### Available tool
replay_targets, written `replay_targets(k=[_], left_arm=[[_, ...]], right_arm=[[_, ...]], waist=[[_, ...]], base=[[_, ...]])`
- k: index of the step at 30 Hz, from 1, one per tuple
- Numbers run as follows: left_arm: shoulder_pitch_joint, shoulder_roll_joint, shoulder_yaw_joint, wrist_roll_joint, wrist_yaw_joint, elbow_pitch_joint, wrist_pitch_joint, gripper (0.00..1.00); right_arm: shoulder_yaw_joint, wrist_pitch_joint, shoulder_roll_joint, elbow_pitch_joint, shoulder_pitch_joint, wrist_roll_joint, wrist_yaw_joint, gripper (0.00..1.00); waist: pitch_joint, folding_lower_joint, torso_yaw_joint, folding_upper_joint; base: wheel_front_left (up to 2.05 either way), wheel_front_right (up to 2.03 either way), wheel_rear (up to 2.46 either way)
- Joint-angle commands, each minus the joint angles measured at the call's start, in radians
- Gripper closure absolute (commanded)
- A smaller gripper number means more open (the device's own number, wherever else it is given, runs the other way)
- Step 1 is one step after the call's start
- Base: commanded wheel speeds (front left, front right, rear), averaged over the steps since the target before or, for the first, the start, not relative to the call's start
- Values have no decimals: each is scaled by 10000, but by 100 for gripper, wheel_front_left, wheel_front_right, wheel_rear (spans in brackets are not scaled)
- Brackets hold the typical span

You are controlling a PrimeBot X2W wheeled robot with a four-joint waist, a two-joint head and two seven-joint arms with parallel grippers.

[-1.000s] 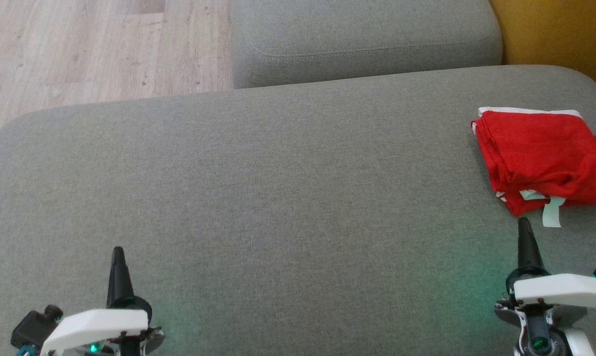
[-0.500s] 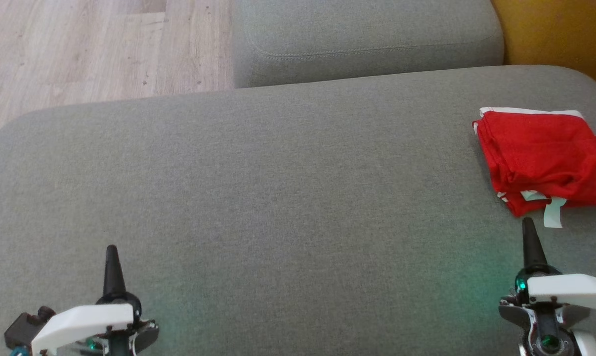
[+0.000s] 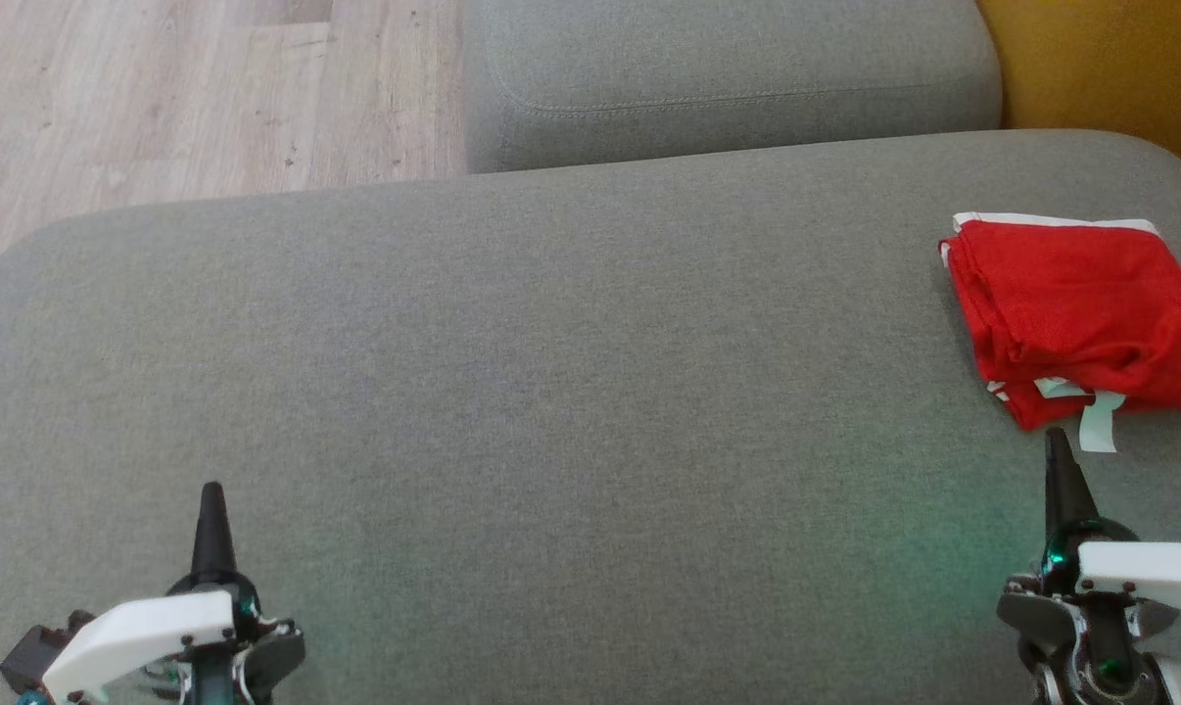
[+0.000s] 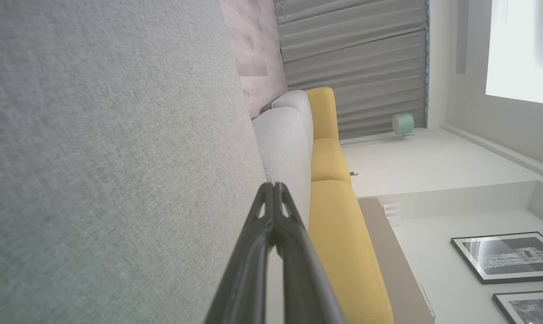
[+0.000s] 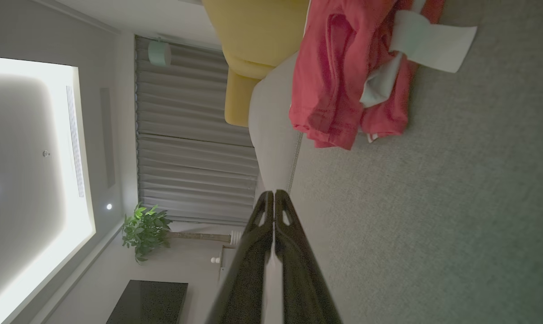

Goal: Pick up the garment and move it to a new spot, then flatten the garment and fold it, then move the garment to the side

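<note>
A broad grey woven sofa cushion point(image 3: 551, 392) spans the head view, with pale wood plank flooring point(image 3: 160, 98) beyond it at upper left and a mustard-yellow upholstered seat point(image 3: 1100, 59) at upper right. The red fabric garment with white trim and a pale label point(image 3: 1075, 313) lies folded into a compact stack at the cushion's far right, partly cut off by the picture's edge. This is probably the side spot the task asks for, so the job looks close to finished.

The left gripper point(image 3: 211, 494) sits low at the near left, well apart from the garment, its two dark fingers pressed together on nothing. The right gripper point(image 3: 1056, 441) sits at the near right, fingers likewise pressed together and empty. Its tip is just beside the garment's near edge without touching it, which suggests the cloth has been let go.
</note>
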Motion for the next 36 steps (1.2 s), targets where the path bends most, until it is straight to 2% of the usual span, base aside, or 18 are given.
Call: replay_targets(k=[1, 16, 36], left_arm=[[-527, 159, 348, -278, 12, -277, 111, 100], [-678, 149, 613, -1713, 13, -232, 534, 100], [-682, 105, 675, -1661, 13, -230, 583, 100]], right_arm=[[124, 98, -46, -446, -613, 340, -8, 100], [-41, 503, -45, -530, -674, 1983, -9, 100], [-47, 508, -41, -530, -674, 1978, -9, 100]], waist=[[1, 0, 3, 0], [11, 0, 33, 0], [11, 0, 33, 0]], base=[[0, 0, 0], [0, 0, 0], [0, 0, 0]])
